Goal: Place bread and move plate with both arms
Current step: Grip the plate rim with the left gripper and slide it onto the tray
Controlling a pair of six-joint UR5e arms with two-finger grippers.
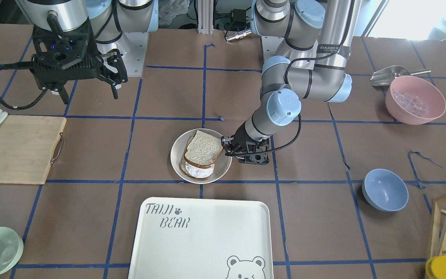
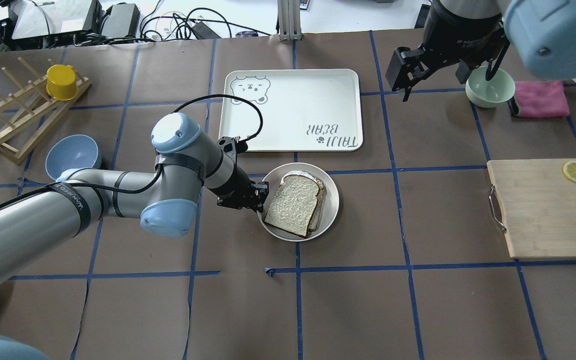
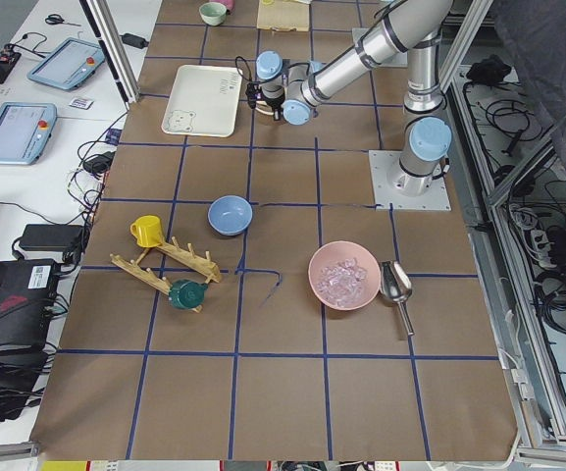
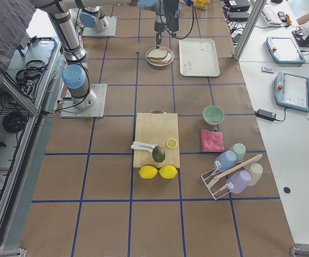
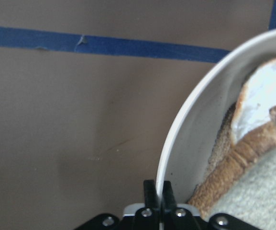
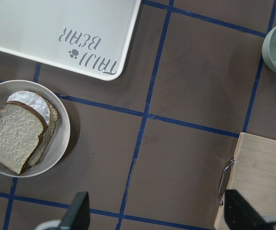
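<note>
Across the front-facing view, my left gripper [image 1: 226,149] is pinched shut on the plate [image 1: 176,164] rim, bread [image 1: 203,149] stacked inside; overhead, my right gripper [image 2: 445,75] hangs spread and empty, well apart from the plate's free rim; left gripper nearer.

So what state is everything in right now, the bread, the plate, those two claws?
bread, lying on top of an egg in the plate.
plate, on the table, rim pinched by the left gripper.
left gripper, shut on the plate's rim.
right gripper, open, empty, raised above the table.
pink bowl, holding clear cubes.
</note>
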